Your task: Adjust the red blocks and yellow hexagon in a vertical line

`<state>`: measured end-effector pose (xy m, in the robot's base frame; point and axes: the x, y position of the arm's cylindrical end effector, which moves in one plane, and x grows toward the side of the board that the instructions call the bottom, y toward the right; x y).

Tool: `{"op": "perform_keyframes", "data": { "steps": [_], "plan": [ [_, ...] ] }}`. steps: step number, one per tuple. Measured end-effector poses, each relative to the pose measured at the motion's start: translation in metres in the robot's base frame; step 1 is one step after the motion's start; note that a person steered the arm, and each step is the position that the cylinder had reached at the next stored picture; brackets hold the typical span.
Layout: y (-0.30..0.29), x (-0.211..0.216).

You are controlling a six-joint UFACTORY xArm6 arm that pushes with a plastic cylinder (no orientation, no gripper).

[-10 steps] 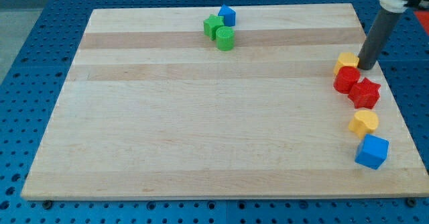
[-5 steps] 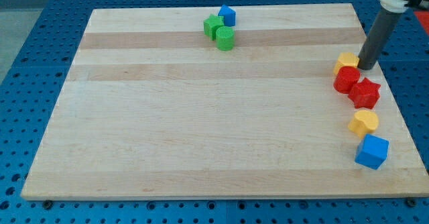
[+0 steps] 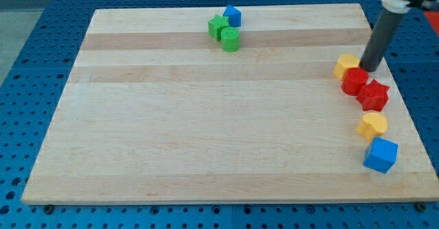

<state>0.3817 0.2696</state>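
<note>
In the camera view, the rod comes down at the board's (image 3: 206, 119) right edge, and my tip (image 3: 368, 69) sits just right of the yellow hexagon (image 3: 346, 66), touching or nearly so. It is a bare rod, so it grasps nothing. The red cylinder (image 3: 354, 81) lies right below the tip, with the red star (image 3: 374, 94) against it at lower right. Further below are a yellow heart (image 3: 372, 125) and a blue cube (image 3: 381, 154). Far to the tip's left, near the top, cluster a green star (image 3: 218, 27), green cylinder (image 3: 230, 39) and small blue block (image 3: 232, 15).
</note>
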Motion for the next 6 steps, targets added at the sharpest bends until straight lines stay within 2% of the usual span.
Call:
{"op": "perform_keyframes", "data": {
  "steps": [1, 2, 6],
  "plan": [
    [0.021, 0.010],
    [0.020, 0.045],
    [-0.003, 0.071]
  ]
}}
